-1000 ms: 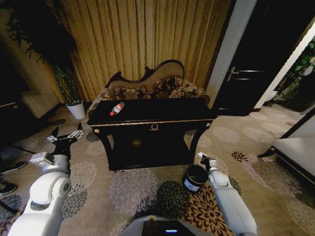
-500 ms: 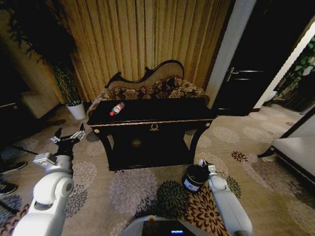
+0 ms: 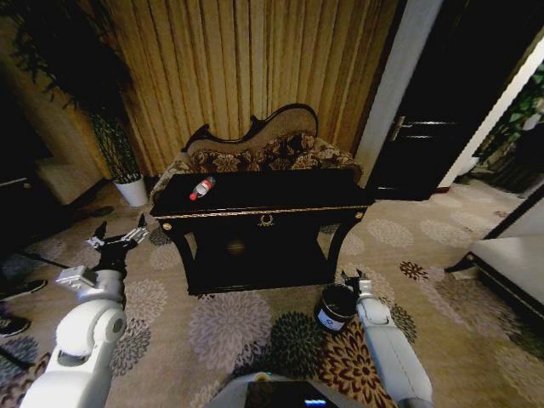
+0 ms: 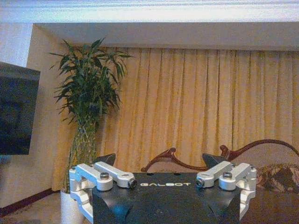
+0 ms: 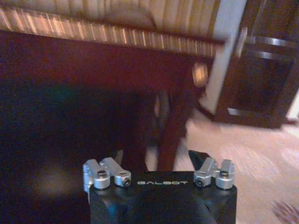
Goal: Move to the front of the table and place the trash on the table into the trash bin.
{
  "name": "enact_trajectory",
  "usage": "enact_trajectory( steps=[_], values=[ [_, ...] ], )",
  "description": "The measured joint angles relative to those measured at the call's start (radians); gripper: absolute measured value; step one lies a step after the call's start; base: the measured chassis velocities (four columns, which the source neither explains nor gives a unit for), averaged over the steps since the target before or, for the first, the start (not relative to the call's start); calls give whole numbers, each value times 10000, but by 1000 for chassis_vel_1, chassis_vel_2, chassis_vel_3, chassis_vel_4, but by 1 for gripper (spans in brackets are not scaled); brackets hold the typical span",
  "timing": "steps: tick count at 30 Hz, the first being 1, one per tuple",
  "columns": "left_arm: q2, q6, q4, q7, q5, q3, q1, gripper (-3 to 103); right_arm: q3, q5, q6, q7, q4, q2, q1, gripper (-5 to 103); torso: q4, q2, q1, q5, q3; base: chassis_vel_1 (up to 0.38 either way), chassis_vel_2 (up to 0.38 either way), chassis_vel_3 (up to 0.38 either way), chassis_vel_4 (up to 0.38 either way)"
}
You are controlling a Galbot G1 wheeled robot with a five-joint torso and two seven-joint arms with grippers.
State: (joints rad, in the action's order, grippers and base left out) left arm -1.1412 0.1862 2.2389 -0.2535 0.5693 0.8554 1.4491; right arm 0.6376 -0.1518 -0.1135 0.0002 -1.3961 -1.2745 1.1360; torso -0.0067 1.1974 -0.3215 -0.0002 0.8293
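The glossy black table with its gold-trimmed edge stands straight ahead. A small clear bottle with a red label, the trash, lies on its far left corner. The dark trash bin sits on the carpet in front of the table's right leg. My left gripper hangs open left of the table, above top height, and in the left wrist view its fingers are spread with nothing between them. My right gripper is open just beside the bin's far rim, facing the table leg.
A brown floral sofa stands behind the table against gold curtains. A white plant pot and its tall plant are at the left. A dark door and a pale bench are on the right. Patterned carpet lies open in front.
My right arm has moved up a little. The left gripper has stayed in place. The bottle and bin have not moved.
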Motion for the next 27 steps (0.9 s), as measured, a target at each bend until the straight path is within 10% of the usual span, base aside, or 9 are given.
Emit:
enact_trajectory(
  steps=[6,27],
  values=[
    [61,-130,-120,299,20,-85,-25,100,-627,-929,-684,1,-3096,-172,487,99,2,2,0,1,-1,0,0,0,0],
    [338,161,-919,534,558,-153,-262,100,-1879,-1277,-1277,-1,-6215,-422,529,100,2,2,1,0,0,0,0,0,0]
  ],
)
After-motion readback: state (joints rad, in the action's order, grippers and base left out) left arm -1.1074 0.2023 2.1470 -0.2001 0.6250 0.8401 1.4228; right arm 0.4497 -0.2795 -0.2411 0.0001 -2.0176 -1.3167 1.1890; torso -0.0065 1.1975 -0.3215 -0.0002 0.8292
